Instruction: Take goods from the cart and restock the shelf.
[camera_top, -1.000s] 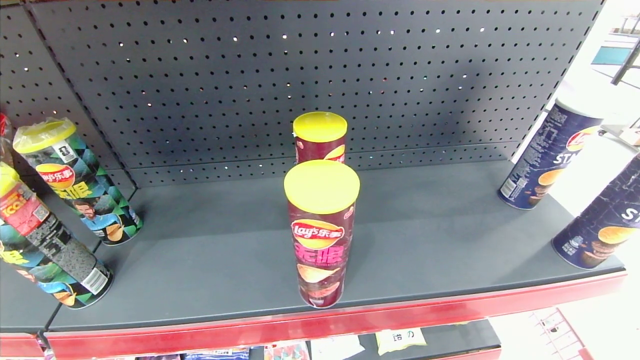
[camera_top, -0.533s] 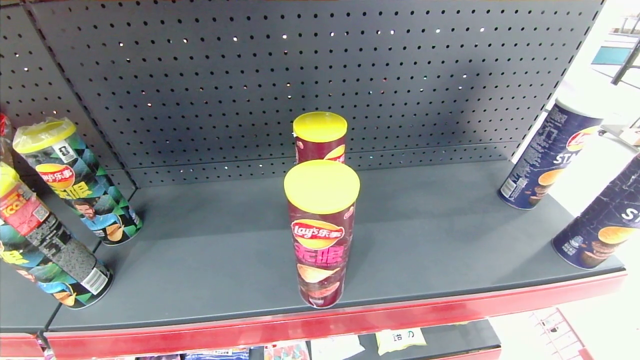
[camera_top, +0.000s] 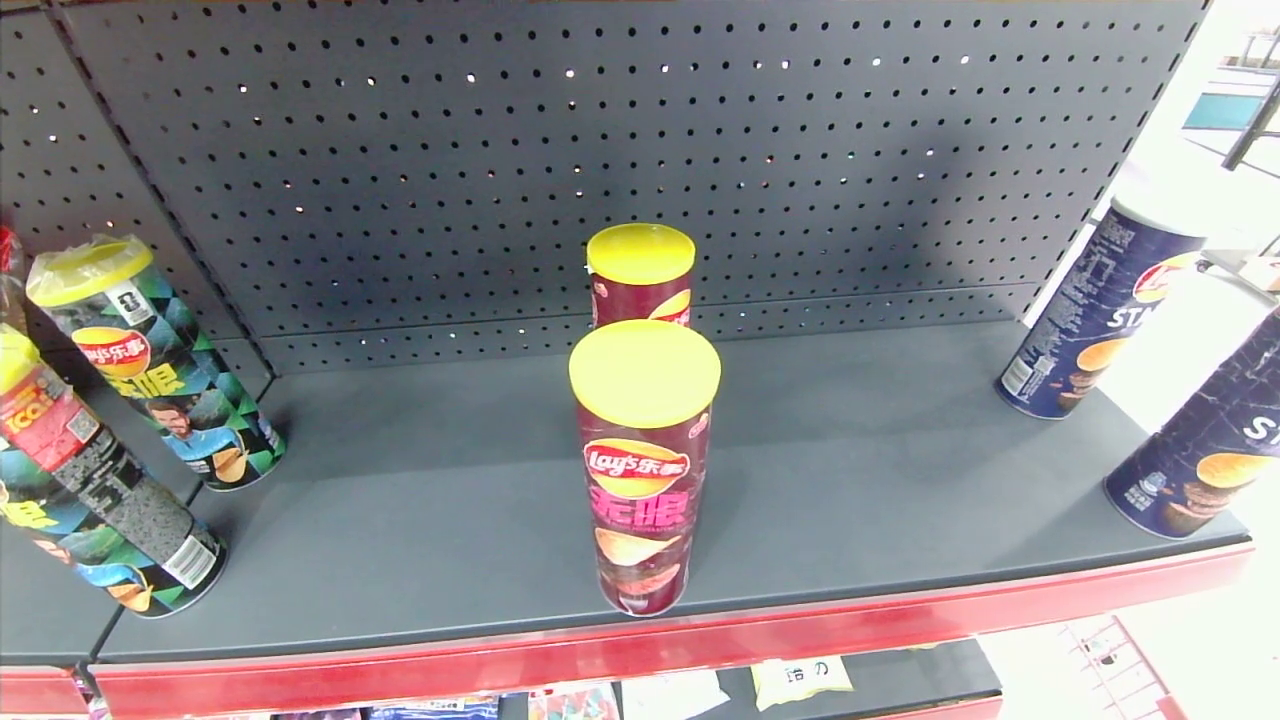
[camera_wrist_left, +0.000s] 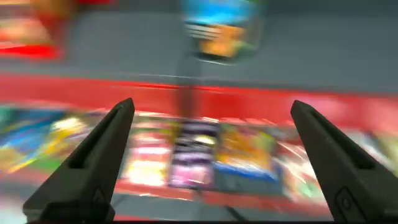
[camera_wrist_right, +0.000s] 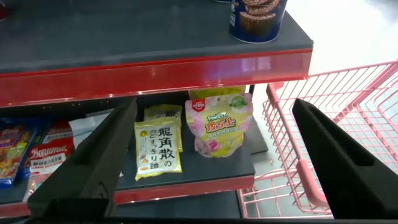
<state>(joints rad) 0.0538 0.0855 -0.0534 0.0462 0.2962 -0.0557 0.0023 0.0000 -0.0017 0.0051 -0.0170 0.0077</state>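
Two maroon chip cans with yellow lids stand on the grey shelf (camera_top: 860, 470), one near the front edge (camera_top: 642, 470) and one behind it (camera_top: 640, 272) by the pegboard. My left gripper (camera_wrist_left: 211, 155) is open and empty below the shelf's red lip (camera_wrist_left: 249, 96), facing packets on a lower shelf. My right gripper (camera_wrist_right: 214, 155) is open and empty too, in front of the lower shelf with a yellow packet (camera_wrist_right: 158, 149) and a pink-green pouch (camera_wrist_right: 219, 124). The pink wire cart (camera_wrist_right: 323, 137) stands beside that shelf.
Teal and black chip cans (camera_top: 160, 365) lean at the shelf's left end. Two dark blue cans (camera_top: 1100, 310) stand at its right end, the nearer one (camera_top: 1200, 440) by the front corner. Wide bare shelf lies on both sides of the maroon cans.
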